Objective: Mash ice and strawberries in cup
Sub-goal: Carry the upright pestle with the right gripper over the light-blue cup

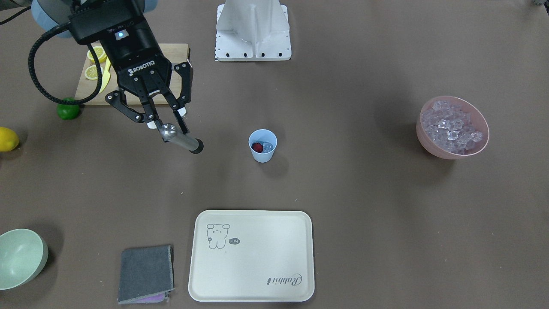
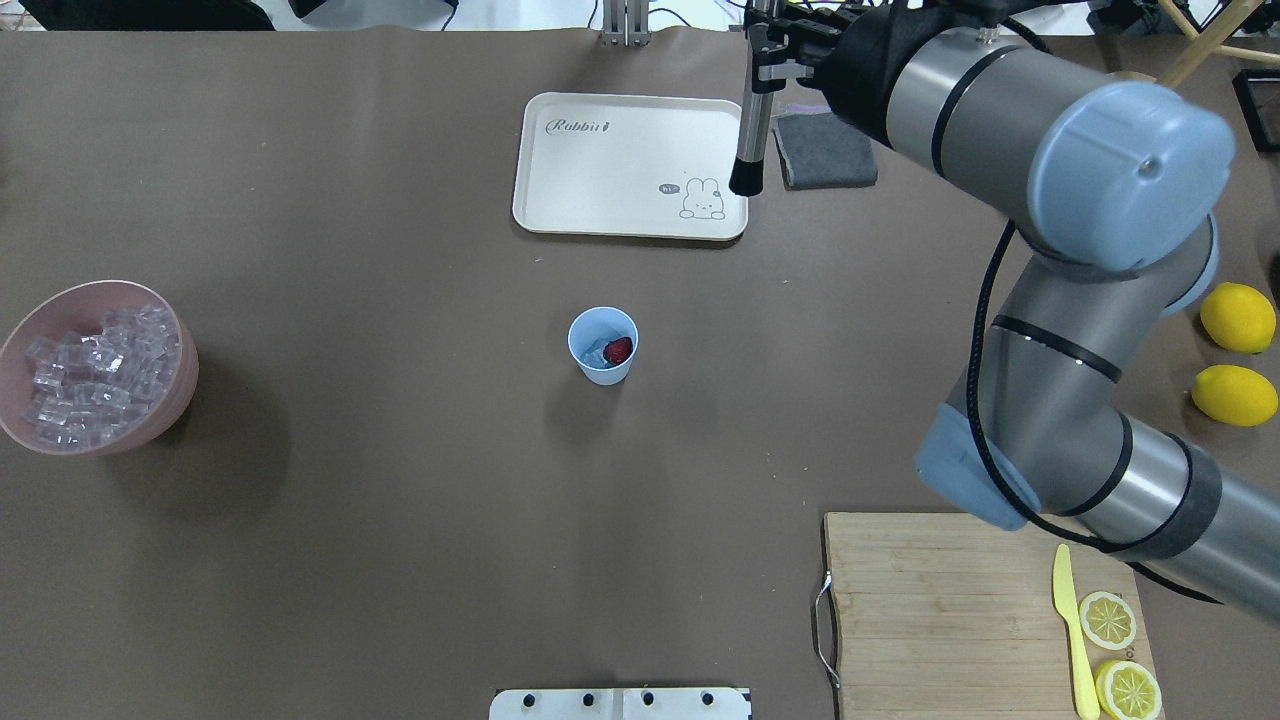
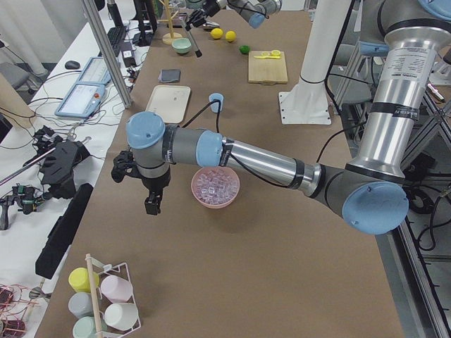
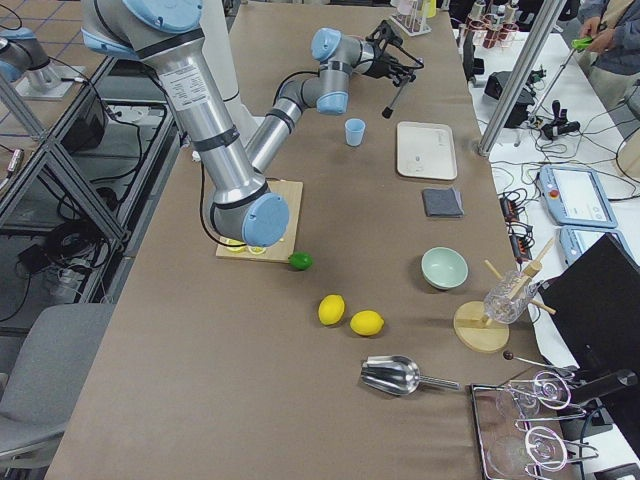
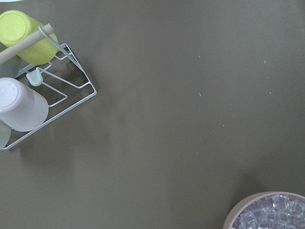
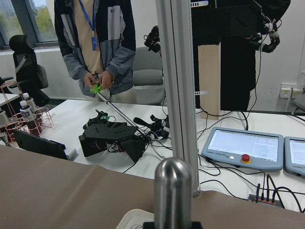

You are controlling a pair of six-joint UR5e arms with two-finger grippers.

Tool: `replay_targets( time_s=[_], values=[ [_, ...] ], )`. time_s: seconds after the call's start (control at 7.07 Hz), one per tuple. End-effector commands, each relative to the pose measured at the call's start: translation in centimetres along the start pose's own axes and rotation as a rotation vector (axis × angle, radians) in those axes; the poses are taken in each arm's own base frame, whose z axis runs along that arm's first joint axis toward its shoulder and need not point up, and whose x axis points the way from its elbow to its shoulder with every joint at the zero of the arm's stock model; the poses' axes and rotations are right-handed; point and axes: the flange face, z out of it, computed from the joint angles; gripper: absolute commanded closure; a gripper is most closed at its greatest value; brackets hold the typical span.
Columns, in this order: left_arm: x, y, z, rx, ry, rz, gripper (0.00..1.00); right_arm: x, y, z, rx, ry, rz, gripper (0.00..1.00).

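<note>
Right hand [image 1: 166,119]: clamped on a metal muddler [image 1: 180,138], gripping it near its rounded top and holding it clear above the surface [image 1: 364,206].
Muddler attitude: tilted in the front view, with the black tip nearest the cup. It was not over the cup's mouth but well apart from it, on the robot's right.
Left hand [image 3: 151,203]: seen only from the side camera, hanging near the pink bowl [image 1: 430,146]. Whether its jaws stood apart or together could not be told.
Cup [image 1: 262,154]: light blue, upright, standing alone near the middle of the surface, between the tray [image 1: 257,274] and the robot's base.
Strawberry [image 1: 257,147]: red, lying inside the cup.
Ice [image 1: 268,146]: a clear piece inside the cup, against the strawberry (the bulk of the cubes lay heaped in the pink bowl, on the robot's left).
Tray: cream, with a rabbit drawing, flat on the operators' side of the cup.
Grey cloth [image 1: 146,274]: folded, just beside the tray.
Cutting board [image 1: 178,50]: wooden, carrying two lemon slices [image 1: 97,54] and a yellow knife [image 1: 104,77], partly hidden by the right arm.
Lime [image 1: 68,110]: at the board's corner.
Lemons [image 2: 1238,317]: two, whole, side by side on the robot's right.
Green bowl [image 1: 19,257]: pale, upright, near the surface's corner.
Person [image 6: 95,43]: standing beyond the surface in the right wrist view, holding a green-tipped rod.
</note>
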Motion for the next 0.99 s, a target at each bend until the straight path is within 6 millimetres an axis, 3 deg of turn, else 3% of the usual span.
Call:
replay_targets(
  time_s=[0.0,0.85],
  values=[
    [-0.1,0.0,0.1,-0.001,0.007,-0.003,0.03,-3.1,3.1,0.0,0.071,-0.018,0.034,1.00],
    [0.5,-0.6,-0.1,0.000,0.029,-0.001,0.03,-6.7,9.5,0.7,0.181,0.059,0.054,1.00]
  ],
)
